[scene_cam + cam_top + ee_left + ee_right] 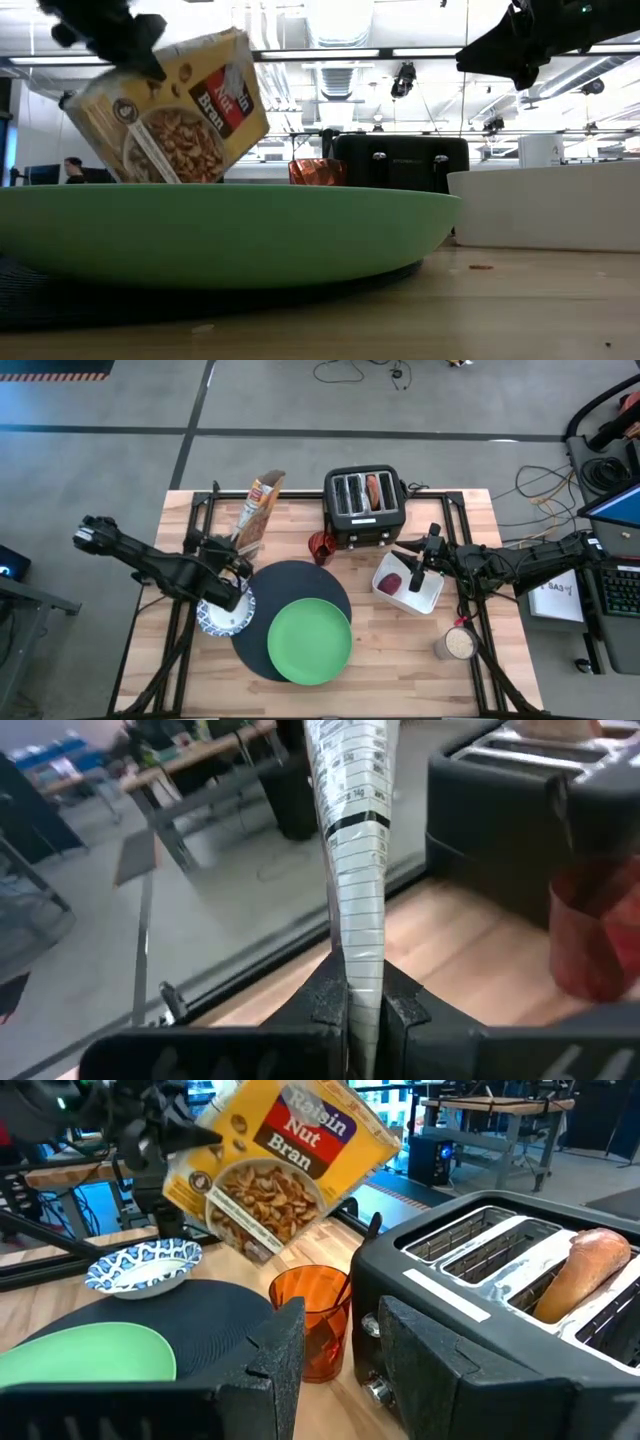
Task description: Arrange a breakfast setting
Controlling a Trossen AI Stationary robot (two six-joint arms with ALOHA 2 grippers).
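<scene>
Currently: left gripper (362,1010) fingers pinch a tilted Raisin Nut Bran box (285,1165) behind the patterned bowl (225,615), which overlaps the black mat (290,585) bearing the green plate (310,642). Likely step: setting down the cereal box; next needs release. Right gripper (335,1340), fingers apart and empty, hovers near the toaster (365,508).

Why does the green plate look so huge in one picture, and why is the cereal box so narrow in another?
In the low view the camera sits at table height right beside the green plate, so it fills the frame. In the left wrist view the cereal box is pinched in the left gripper right before the lens, seen edge-on. The high view shows the plate's true proportion.
</scene>
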